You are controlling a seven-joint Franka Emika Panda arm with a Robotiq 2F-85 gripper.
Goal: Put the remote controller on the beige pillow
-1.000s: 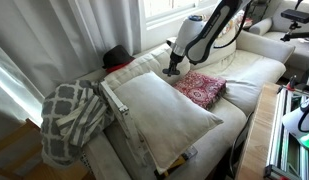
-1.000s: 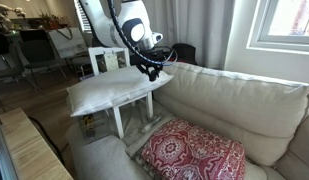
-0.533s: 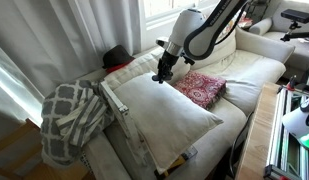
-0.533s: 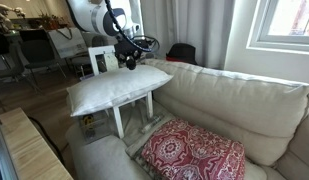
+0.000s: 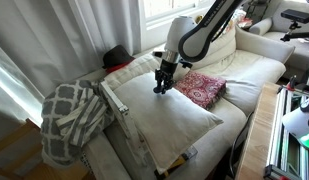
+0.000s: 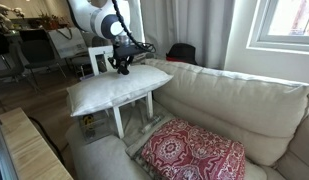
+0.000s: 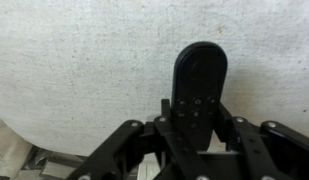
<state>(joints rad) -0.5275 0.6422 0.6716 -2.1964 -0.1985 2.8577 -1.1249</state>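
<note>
The remote controller (image 7: 198, 88) is a slim dark oblong bar with small buttons, held upright between my gripper's (image 7: 197, 128) fingers in the wrist view. My gripper (image 5: 161, 86) is shut on it and hangs just above the beige pillow (image 5: 174, 118), a large cream cushion resting on a white chair on the sofa. In an exterior view my gripper (image 6: 122, 68) sits over the top of the pillow (image 6: 106, 90). The pillow's weave (image 7: 84, 70) fills the wrist view behind the remote. In both exterior views the remote is too small to make out.
A red patterned pillow (image 5: 199, 88) lies on the cream sofa (image 5: 244, 85), also seen nearer (image 6: 194, 150). A grey-and-white lattice blanket (image 5: 69, 115) hangs beside the chair. A white chair frame (image 6: 119, 110) holds the pillow. A dark object (image 5: 116, 56) sits at the sofa's back.
My gripper has carried the remote away from the sofa back and the red pillow, out over the beige pillow.
</note>
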